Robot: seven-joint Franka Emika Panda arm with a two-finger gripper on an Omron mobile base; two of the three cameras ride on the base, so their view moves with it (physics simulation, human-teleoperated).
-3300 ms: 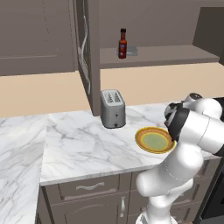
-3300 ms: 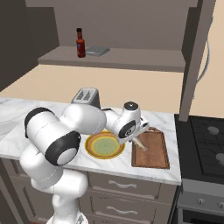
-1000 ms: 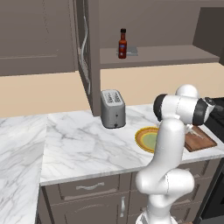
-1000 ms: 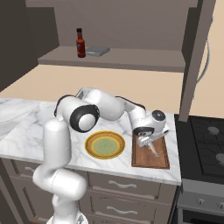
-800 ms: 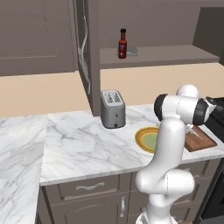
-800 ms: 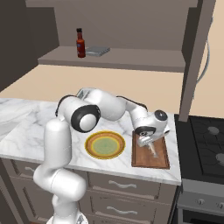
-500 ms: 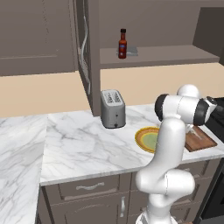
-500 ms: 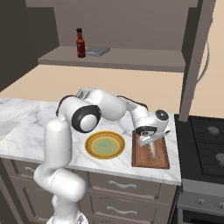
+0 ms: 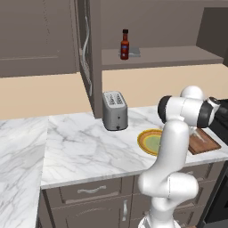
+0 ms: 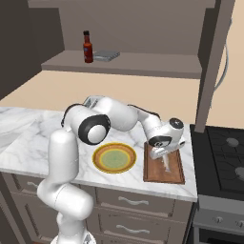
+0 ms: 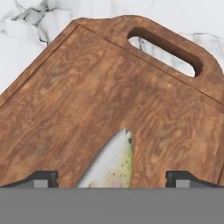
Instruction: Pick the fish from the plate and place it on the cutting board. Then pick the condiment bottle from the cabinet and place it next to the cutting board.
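The slim silvery fish (image 11: 111,164) lies on the reddish-brown cutting board (image 11: 87,96), its head pointing toward the board's handle loop. My gripper (image 11: 113,178) hangs just above it, open, with the fingertips (image 11: 41,177) wide on either side and not touching it. From the right base view the gripper (image 10: 162,151) is over the board (image 10: 176,172) with the fish (image 10: 166,165) under it. The yellow-rimmed plate (image 10: 98,159) sits to the left of the board with nothing on it. The condiment bottle (image 10: 87,46) stands upright on the shelf of the cabinet (image 9: 85,53).
A silver toaster (image 9: 115,110) stands behind the plate (image 9: 142,140) on the marble counter. A flat grey object (image 10: 107,55) lies beside the bottle on the shelf. A black stove (image 10: 224,143) borders the counter right of the board. Drawers with silver handles run below.
The arm carried the fish from the plate to the board. Over the last second the jaws spread apart and let go of the fish, which now rests on the board.
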